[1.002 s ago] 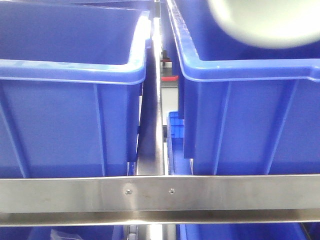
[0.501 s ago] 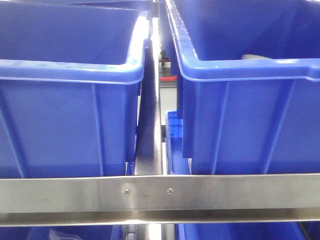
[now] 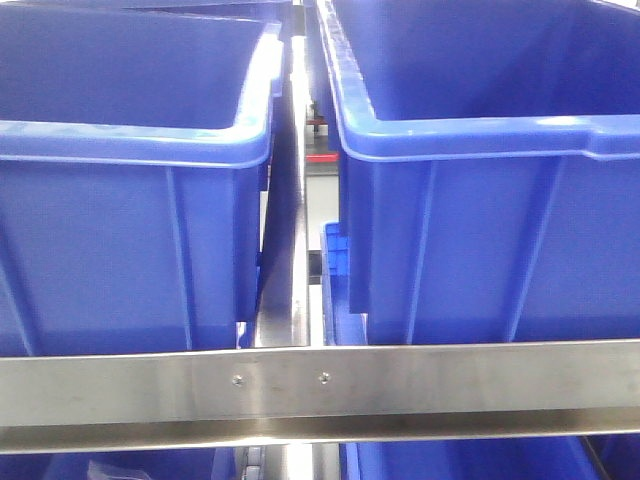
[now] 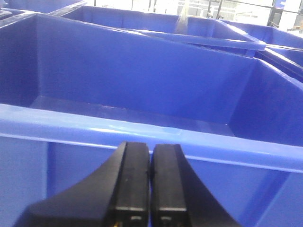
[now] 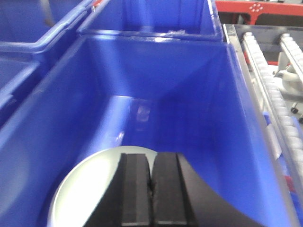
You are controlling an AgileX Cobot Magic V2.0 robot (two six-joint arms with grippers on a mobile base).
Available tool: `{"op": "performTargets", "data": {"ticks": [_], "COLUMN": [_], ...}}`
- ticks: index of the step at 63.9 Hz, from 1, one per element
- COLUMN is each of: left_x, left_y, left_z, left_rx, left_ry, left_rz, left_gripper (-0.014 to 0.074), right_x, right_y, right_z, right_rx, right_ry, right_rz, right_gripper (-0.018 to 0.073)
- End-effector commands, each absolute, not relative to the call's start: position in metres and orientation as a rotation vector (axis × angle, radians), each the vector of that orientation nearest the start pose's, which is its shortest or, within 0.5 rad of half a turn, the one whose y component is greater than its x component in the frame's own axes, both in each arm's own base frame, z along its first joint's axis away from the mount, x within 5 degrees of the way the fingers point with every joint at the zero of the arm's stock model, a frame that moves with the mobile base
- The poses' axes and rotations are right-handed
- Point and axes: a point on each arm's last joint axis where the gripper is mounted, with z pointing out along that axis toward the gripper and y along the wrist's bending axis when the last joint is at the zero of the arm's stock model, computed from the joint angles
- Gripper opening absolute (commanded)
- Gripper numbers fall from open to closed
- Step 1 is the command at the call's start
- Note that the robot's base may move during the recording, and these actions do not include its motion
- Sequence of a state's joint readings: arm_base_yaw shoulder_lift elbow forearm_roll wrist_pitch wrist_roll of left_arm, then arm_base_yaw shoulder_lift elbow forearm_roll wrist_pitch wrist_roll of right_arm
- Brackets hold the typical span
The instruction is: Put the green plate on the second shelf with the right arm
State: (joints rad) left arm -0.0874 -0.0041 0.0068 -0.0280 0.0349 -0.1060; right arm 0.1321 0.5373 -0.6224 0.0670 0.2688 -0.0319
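Gone from the front view since a second ago, the green plate (image 5: 90, 189) is lying in the blue bin (image 5: 57, 118) at six o'clock, under the right pincer (image 5: 152, 189), closed and empty, likely releasing it.

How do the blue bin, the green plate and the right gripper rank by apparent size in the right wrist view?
1. Blue bin: fills most of the frame.
2 and 3. Green plate and right gripper: similar visible area; the gripper sits nearest the camera and hides part of the plate, so unranked.

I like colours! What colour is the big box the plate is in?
Blue bin; right wrist view.
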Motion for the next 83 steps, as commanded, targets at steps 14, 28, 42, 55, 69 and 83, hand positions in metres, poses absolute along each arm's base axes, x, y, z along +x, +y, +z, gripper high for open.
{"op": "performTargets", "data": {"ticks": [14, 28, 42, 55, 69, 83], "left_x": [0.056, 0.056, 0.056, 0.056, 0.056, 0.056], "left_y": [-0.005, -0.005, -0.005, -0.005, -0.005, -0.005], "left_z": [0.203, 0.203, 0.203, 0.203, 0.203, 0.203], "left_rx": [-0.042, -0.042, -0.042, -0.042, -0.042, -0.042], "left_ry": [1.457, 1.457, 1.457, 1.457, 1.457, 1.457], "left_rz": [-0.191, -0.191, -0.191, -0.191, -0.191, -0.191], "left_gripper": [0.0130, 0.0130, 0.0130, 0.0130, 0.0130, 0.0130], "right_x": [0.039, 0.039, 0.041, 0.052, 0.054, 0.054], "right_y": [0.007, 0.005, 0.006, 0.004, 0.005, 0.005], "right_z": [0.383, 0.360, 0.290, 0.220, 0.209, 0.206], "right_rx": [-0.088, -0.124, -0.100, -0.024, -0.079, -0.069], "right_ry": [1.388, 1.505, 1.426, 1.342, 1.492, 1.518], "right_rz": [0.147, 0.084, 0.111, 0.115, 0.063, 0.077], "right_gripper": [0.0047, 0.0047, 0.0047, 0.0047, 0.0047, 0.0047]}}
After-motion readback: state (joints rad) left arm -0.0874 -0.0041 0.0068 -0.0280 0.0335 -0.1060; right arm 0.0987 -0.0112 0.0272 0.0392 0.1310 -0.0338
